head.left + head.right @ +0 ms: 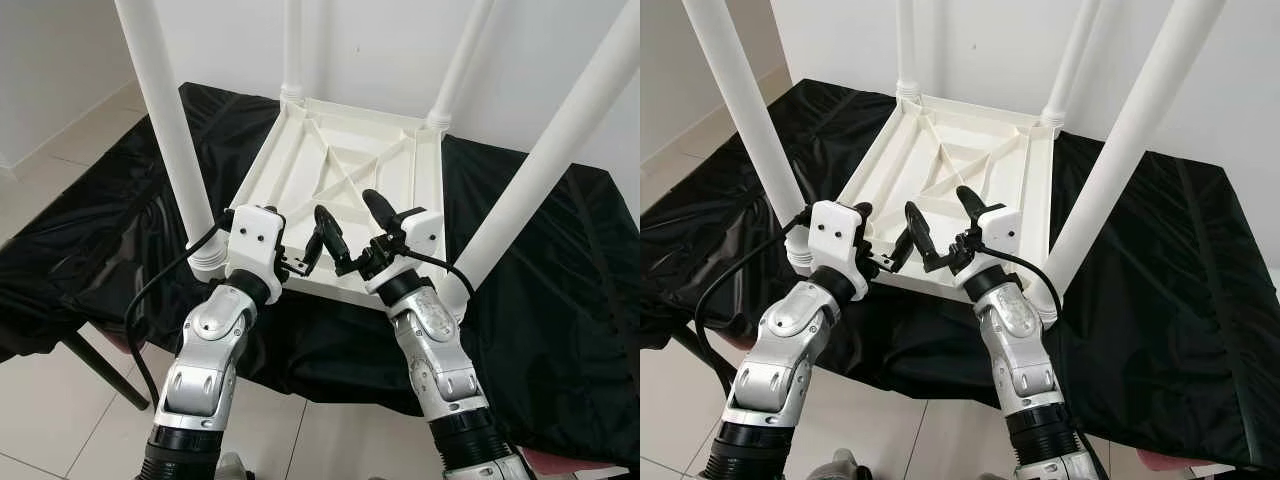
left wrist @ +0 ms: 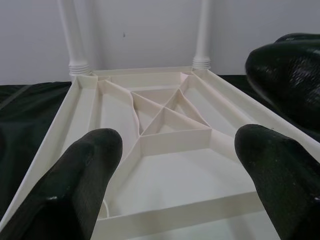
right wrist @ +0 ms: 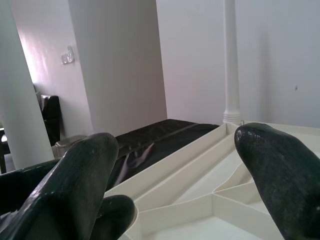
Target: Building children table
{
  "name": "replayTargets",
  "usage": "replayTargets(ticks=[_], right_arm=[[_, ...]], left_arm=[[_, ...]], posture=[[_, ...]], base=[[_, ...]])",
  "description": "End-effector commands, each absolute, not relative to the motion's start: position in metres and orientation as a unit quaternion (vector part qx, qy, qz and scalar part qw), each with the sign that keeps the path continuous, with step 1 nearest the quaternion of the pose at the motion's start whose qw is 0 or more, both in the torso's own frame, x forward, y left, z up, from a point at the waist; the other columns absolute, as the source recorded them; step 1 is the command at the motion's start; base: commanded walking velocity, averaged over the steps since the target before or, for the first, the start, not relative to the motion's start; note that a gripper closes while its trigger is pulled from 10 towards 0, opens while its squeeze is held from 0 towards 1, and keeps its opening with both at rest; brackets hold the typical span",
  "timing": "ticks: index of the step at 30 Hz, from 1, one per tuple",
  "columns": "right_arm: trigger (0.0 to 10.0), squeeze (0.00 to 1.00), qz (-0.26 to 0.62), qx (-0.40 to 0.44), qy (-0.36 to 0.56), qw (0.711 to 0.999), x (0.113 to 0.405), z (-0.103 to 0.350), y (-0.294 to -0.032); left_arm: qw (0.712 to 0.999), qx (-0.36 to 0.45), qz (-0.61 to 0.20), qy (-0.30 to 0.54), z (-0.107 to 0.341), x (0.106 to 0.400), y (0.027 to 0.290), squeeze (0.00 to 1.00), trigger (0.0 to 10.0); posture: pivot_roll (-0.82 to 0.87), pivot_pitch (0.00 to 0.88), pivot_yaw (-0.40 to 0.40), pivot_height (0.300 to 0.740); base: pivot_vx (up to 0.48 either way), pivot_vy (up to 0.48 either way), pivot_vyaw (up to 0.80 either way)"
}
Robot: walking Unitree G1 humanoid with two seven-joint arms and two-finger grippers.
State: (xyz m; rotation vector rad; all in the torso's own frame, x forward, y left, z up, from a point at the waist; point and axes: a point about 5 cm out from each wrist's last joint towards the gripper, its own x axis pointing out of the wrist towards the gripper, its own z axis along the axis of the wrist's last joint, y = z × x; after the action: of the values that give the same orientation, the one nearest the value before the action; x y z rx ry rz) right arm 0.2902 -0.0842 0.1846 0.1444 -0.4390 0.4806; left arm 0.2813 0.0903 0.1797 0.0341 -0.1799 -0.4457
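Note:
A white plastic children's table lies upside down on a black cloth, its ribbed underside facing up. Its legs stand upright: near left, near right, far left and far right. Both grippers hover at the table's near edge, between the two near legs. My left gripper is open and holds nothing; the left wrist view looks between its fingers along the ribs. Just to its right, my right gripper is open too, fingers spread over the near rim.
The black cloth covers a low surface that reaches well past the table on both sides. A dark furniture leg stands on the pale tiled floor at lower left. A white wall is close behind.

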Motion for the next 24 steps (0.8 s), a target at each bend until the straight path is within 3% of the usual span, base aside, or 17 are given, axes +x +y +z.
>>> replayTargets(ticks=[1,24], right_arm=[[10.0,0.00,0.230,0.068,-0.217,0.946,0.292,0.184,-0.085],[10.0,0.00,0.210,0.058,-0.218,0.951,0.296,0.178,-0.092]], left_arm=[[0.980,0.020,-0.174,-0.091,0.180,0.283,0.095,0.00,10.0],[0.979,0.050,-0.181,-0.080,0.175,0.285,0.106,0.00,10.0]], posture=[[0.08,0.000,-0.053,0.740],[0.07,0.000,-0.043,0.740]], base=[[0.000,0.000,0.00],[0.000,0.000,0.00]])
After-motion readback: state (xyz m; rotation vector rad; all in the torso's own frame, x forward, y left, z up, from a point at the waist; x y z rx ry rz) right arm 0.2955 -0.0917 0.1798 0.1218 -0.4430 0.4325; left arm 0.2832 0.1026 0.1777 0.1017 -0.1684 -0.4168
